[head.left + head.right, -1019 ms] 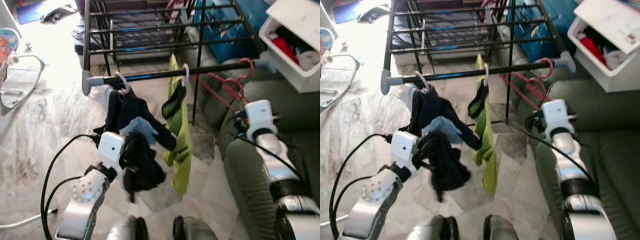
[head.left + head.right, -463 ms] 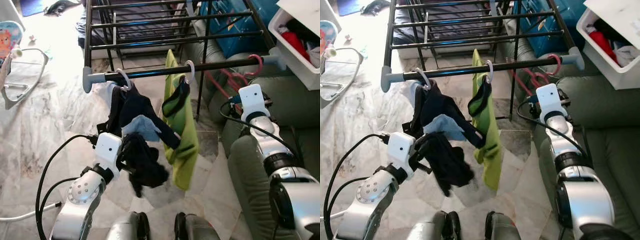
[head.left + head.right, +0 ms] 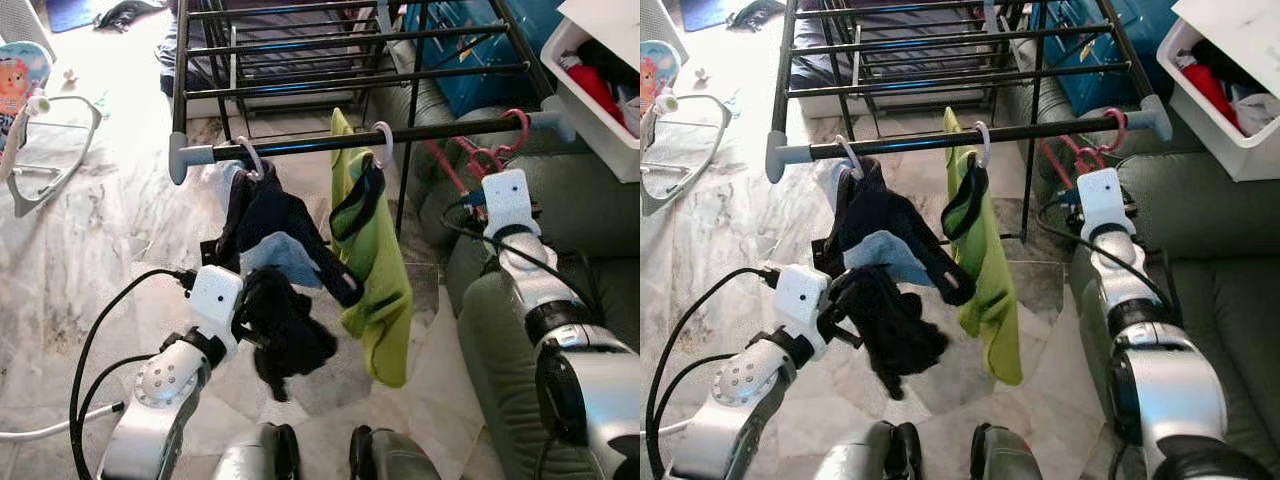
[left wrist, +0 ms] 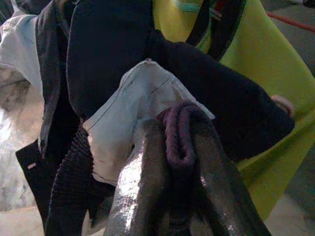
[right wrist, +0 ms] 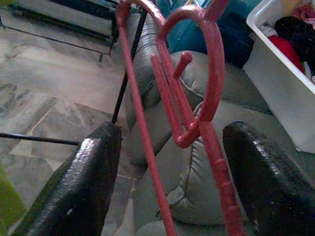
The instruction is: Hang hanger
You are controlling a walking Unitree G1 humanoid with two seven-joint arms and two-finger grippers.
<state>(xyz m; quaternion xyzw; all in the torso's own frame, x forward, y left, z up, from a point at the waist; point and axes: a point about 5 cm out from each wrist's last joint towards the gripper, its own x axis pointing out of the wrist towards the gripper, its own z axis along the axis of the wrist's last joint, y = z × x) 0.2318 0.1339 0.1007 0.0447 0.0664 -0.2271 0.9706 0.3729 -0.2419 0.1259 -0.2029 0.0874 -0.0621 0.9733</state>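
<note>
Marble floor, green sofa — left gripper pinches dark garment; right gripper spread around red hanger.

The left arm bends up from low on the robot's left, its white wrist block tilted inward, and the left gripper has its two black fingers pinched tight on a fold of dark cloth. The right arm stretches forward and up on the robot's right. The right gripper is spread wide, its fingertips well apart on either side of a red hanger without touching it.
</note>
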